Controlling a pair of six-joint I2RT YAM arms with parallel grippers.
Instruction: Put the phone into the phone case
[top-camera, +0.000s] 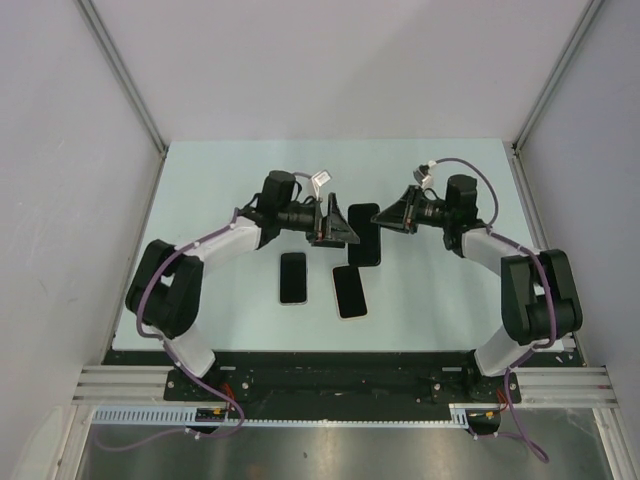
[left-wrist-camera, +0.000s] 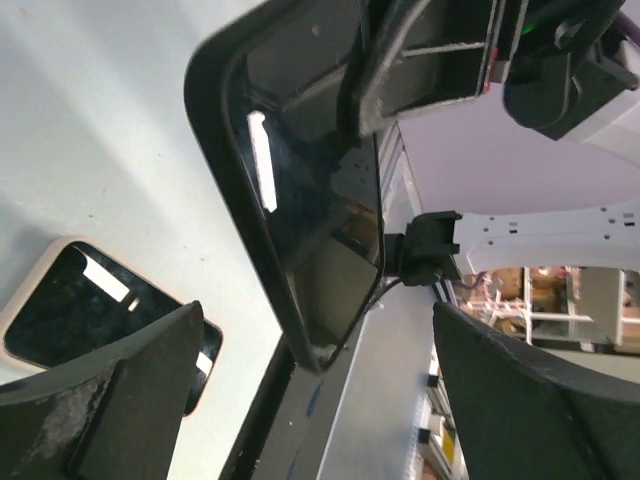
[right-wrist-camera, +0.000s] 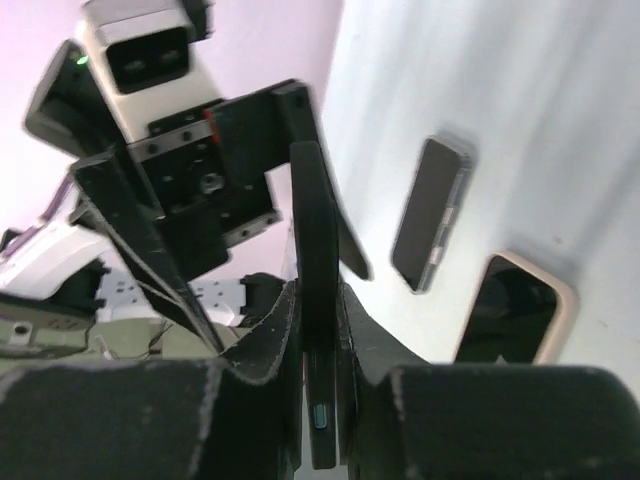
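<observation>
Phone (top-camera: 366, 245), lengthwise near-far, clamped in right end effector (right-wrist-camera: 318, 310); left end effector (left-wrist-camera: 315, 330) agape.

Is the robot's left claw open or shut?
Open. The left gripper holds its dark fingers wide apart, gripping nothing; the right gripper pinches the flat black slab.

A pale table (top-camera: 220, 180) sits between plain grey walls (top-camera: 60, 150).

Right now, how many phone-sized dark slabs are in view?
3. The held slab lies roughly flat in the shut right gripper, between the arms. The left flat slab and right flat slab lie side by side on the table, nearer the bases. The arms could hide more.
</observation>
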